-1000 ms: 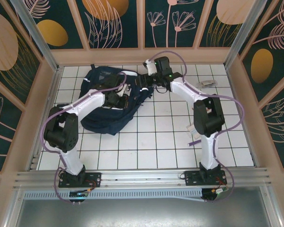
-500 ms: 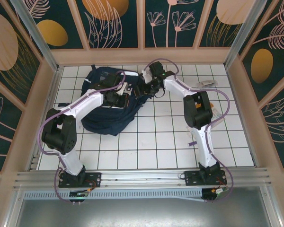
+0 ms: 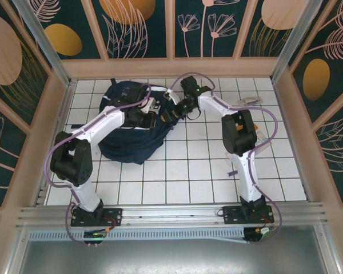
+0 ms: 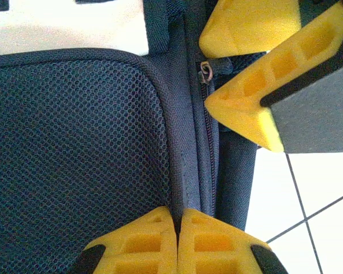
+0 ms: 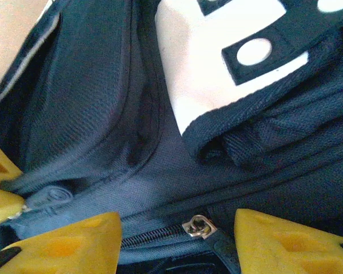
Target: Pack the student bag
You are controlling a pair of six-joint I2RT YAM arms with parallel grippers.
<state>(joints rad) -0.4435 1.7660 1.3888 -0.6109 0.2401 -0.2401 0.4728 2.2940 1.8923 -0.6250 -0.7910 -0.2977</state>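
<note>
My left pincer (image 4: 177, 225) is squeezed fully shut on the raised seam of the backpack (image 3: 123, 140), just where the mesh panel (image 4: 74, 154) meets the zip track (image 4: 207, 171). My right pincer (image 5: 178, 221) stands about half open and holds nothing. It has one finger on either side of the small metal zip pull (image 5: 199, 225), which sits in the gap, and as far as I can tell neither finger touches it. The backpack lies on the far left part of the tiled desk (image 3: 206, 165), with both my arms reaching over it.

I judge the step in hand to be working the zip. To do it well, I should centre the right pincer on the pull and close on the tab itself rather than on the cloth around it. Then I draw along the line of the track, not across it. The left pincer should hold the seam taut so the slider runs instead of bunching the fabric.
</note>
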